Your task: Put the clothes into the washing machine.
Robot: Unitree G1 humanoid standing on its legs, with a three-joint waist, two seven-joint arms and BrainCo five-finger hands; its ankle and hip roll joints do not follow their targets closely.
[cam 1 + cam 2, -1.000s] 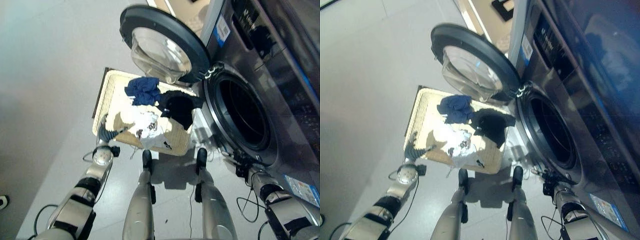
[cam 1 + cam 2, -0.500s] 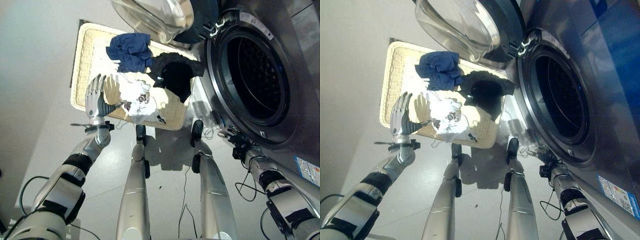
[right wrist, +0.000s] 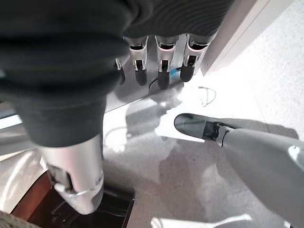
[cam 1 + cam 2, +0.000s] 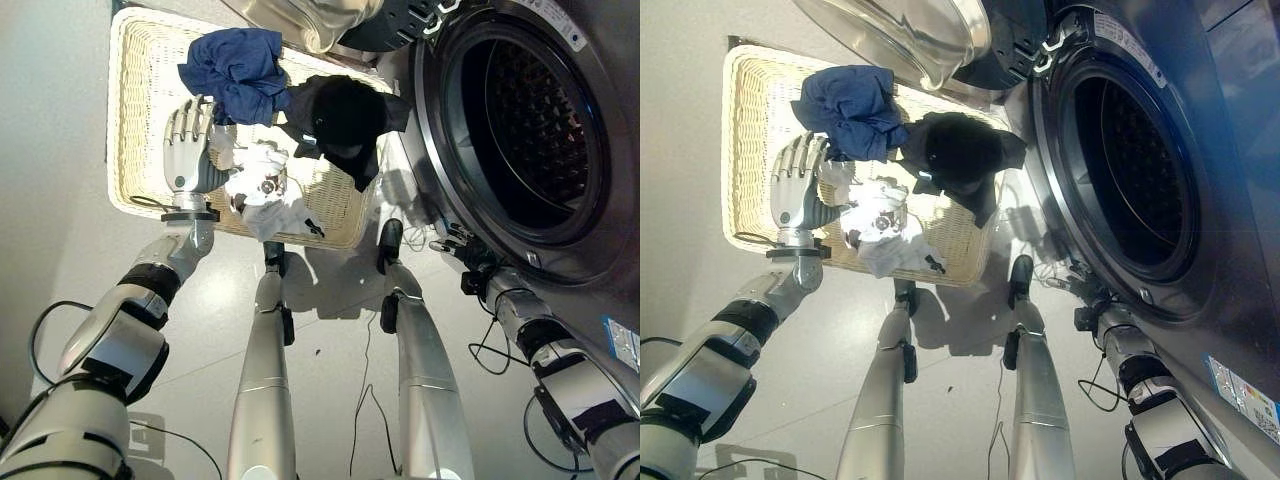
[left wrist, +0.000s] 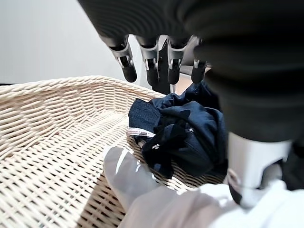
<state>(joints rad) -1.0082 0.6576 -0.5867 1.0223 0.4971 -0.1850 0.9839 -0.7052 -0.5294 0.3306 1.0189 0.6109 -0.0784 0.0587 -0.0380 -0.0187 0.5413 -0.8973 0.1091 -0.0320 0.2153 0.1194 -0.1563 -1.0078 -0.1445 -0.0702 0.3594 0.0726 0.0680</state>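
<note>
A wicker basket (image 4: 125, 120) on the floor holds three garments: a navy one (image 4: 238, 70) at the far side, a black one (image 4: 345, 115) draped over the rim toward the washer, and a white one (image 4: 262, 195) at the near side. My left hand (image 4: 185, 150) hovers open inside the basket, fingers straight, just left of the white garment and below the navy one (image 5: 185, 133), holding nothing. The washing machine's drum (image 4: 545, 120) stands open on the right. My right hand (image 4: 470, 272) hangs open low by the washer's front, its fingers (image 3: 162, 59) straight.
The washer's round glass door (image 4: 320, 20) is swung open above the basket's far right corner. Grey floor (image 4: 50, 200) lies left of the basket. A dark door ring (image 4: 1040, 150) frames the drum beside the black garment.
The camera has tipped down and drawn closer. My left hand has moved forward from the basket's near rim to inside it, beside the white garment. The right hand stays by the washer.
</note>
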